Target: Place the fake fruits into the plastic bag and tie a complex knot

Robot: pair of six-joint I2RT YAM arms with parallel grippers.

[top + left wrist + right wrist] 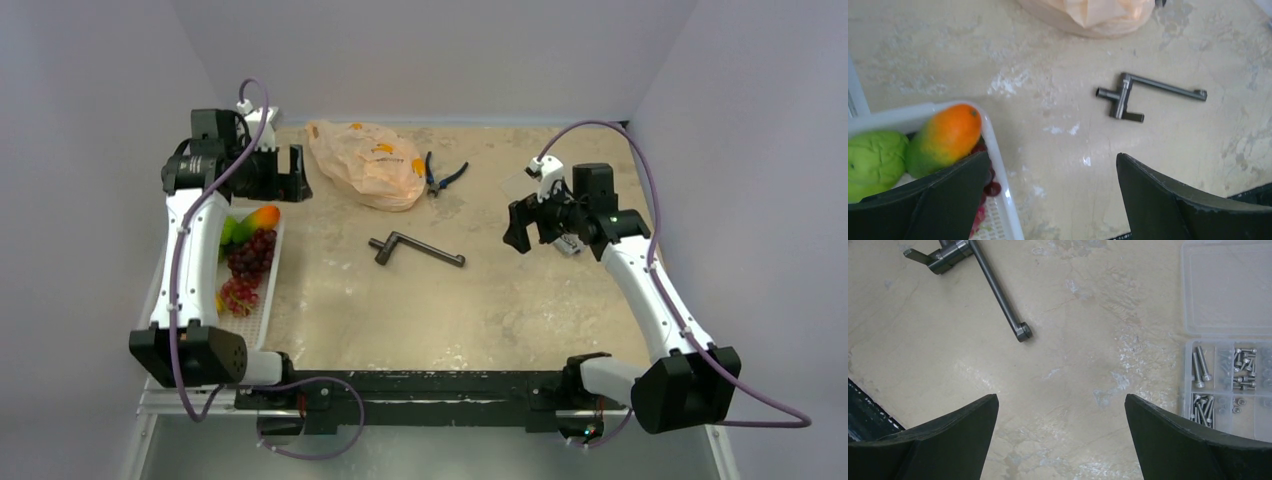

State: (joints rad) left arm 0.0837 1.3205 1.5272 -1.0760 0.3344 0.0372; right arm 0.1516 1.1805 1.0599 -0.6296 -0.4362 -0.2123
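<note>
Looks like step 0; nothing bagged, nothing tied. Seeing all visible fake fruits (245, 258) sat in white mesh basket (268, 305) at left edge of table (450, 310), alongside left arm: mango (945, 137), green fruit (873, 160), dark grapes (260, 243), red grapes (238, 295); poss. a yellow bit at near end, too small to call. Found plastic bag (370, 160) at far-centre, slumped on tabletop, apart from basket; no fruit seen inside; can't tell where mouth/handles face. Left to do, by my read: open bag, move every fruit across, tie off handles, i.e. the lot.

Re orientation: bag long axis diagonal in top view, far-left to near-right; narrower end toward far-left corner, fatter end just beside pliers (440, 178). Mango long axis diagonal too; orange end pointing out toward bag side, green end back toward green fruit, touching it or v. nearly so in left wrist view.

Left gripper (1052, 157): fingers spread wide, holding nothing; hanging over far end of basket, near bag's left end. Right gripper (1062, 397): also spread wide, empty; over bare tabletop on right side, screw box (1228, 380) just beside it, crank tool (983, 280) lying between it and basket side. Neither touching any fruit or the bag.
</note>
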